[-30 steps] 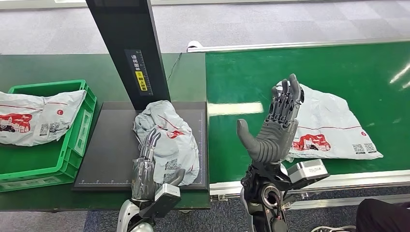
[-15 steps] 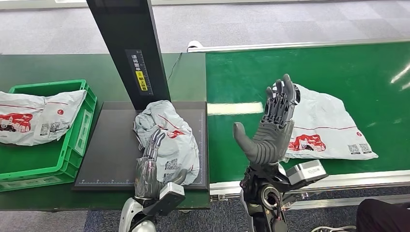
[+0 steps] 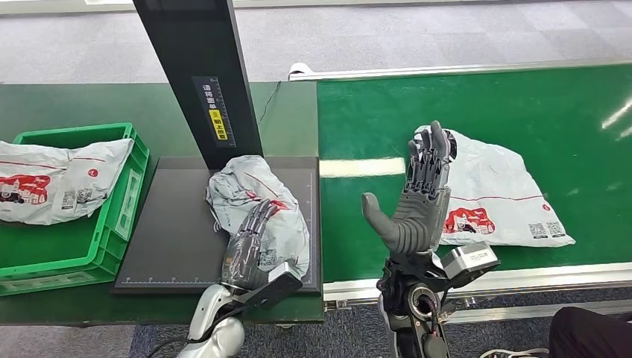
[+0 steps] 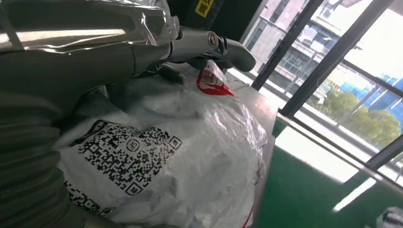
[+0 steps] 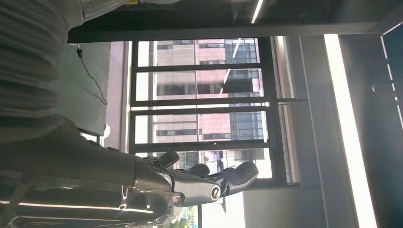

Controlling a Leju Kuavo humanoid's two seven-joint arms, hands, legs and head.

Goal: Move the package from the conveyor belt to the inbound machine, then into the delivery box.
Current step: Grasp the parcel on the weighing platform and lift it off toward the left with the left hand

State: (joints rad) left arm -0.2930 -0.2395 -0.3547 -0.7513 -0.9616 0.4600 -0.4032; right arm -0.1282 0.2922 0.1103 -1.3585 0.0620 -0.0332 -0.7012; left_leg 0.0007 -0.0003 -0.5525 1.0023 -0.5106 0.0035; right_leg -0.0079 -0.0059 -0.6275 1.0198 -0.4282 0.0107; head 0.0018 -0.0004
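Crumpled grey poly package [image 3: 257,205] w/ red logo and QR codes, under left hand [image 3: 250,250], fingers resting on it. Right hand [image 3: 417,201] raised, open, empty.

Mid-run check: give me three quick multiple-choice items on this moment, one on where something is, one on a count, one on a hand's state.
1. Where is the crumpled package under the left hand?
A. on the black platform
B. in the green crate
C. on the floor

2. How many packages are in the head view?
A. one
B. two
C. three

3. The right hand is:
A. holding a package
B. raised with nothing in it
C. resting flat on the belt

Answers: 1 A, it sits on the black platform. 2 C, one there, one in the green crate, one on the conveyor belt. 3 B, fingers up, palm bare.
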